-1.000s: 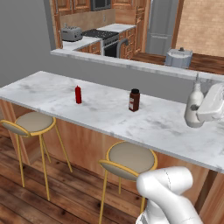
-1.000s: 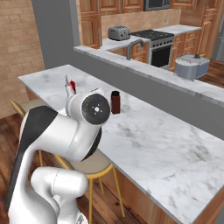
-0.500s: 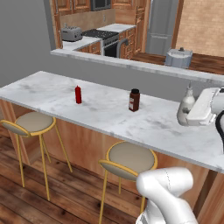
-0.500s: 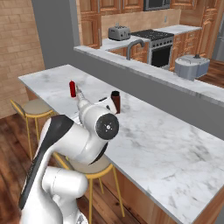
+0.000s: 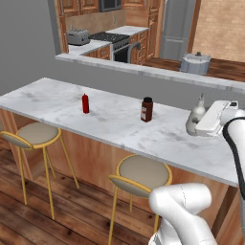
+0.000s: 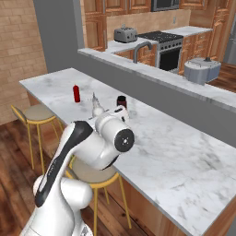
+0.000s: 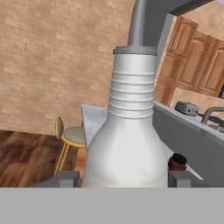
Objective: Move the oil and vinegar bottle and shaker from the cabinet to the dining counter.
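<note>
**Marble bar top, bottle in the gripper**

Marble covers the dining counter (image 5: 57, 103), which runs the width of the left base view above two stools (image 5: 33, 135). From the left, a small red bottle (image 5: 85, 103) stands on it, then a dark brown jar (image 5: 147, 109) with a black cap. Farther right, the oil and vinegar bottle (image 5: 195, 117) is held upright above the counter surface. The gripper (image 5: 205, 125) grasps it at the wide base, a finger (image 7: 66, 178) on either side.
</note>
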You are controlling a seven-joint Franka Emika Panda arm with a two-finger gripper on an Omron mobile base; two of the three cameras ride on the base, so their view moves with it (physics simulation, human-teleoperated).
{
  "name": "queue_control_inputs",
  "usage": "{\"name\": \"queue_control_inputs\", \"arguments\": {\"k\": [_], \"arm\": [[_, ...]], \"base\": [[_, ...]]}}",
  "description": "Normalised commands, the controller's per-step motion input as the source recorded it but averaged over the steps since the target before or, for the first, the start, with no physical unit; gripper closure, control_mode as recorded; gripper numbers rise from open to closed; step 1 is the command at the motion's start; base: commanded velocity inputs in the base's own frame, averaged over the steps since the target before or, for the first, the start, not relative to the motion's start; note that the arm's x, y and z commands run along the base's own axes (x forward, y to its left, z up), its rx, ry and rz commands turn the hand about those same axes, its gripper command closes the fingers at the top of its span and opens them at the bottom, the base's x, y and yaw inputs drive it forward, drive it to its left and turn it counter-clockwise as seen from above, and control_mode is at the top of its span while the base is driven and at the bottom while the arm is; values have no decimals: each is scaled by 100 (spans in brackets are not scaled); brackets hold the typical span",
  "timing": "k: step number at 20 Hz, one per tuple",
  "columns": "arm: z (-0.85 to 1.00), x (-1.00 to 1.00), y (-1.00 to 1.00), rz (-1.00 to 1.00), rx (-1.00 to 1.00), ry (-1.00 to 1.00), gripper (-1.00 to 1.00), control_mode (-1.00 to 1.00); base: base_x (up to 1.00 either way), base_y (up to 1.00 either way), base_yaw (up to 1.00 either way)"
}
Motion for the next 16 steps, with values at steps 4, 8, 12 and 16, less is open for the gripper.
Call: {"name": "queue_control_inputs", "arguments": {"k": [4,8,12,16], "arm": [[-11,45,-20,5,10,4,100,-100],[-11,42,-16,10,18,3,100,-100],[-20,41,-8,13,14,1,100,-100],[-21,43,-1,13,5,4,100,-100]], "base": [[0,0,0],[0,0,0],[0,0,0],[0,0,0]]}}
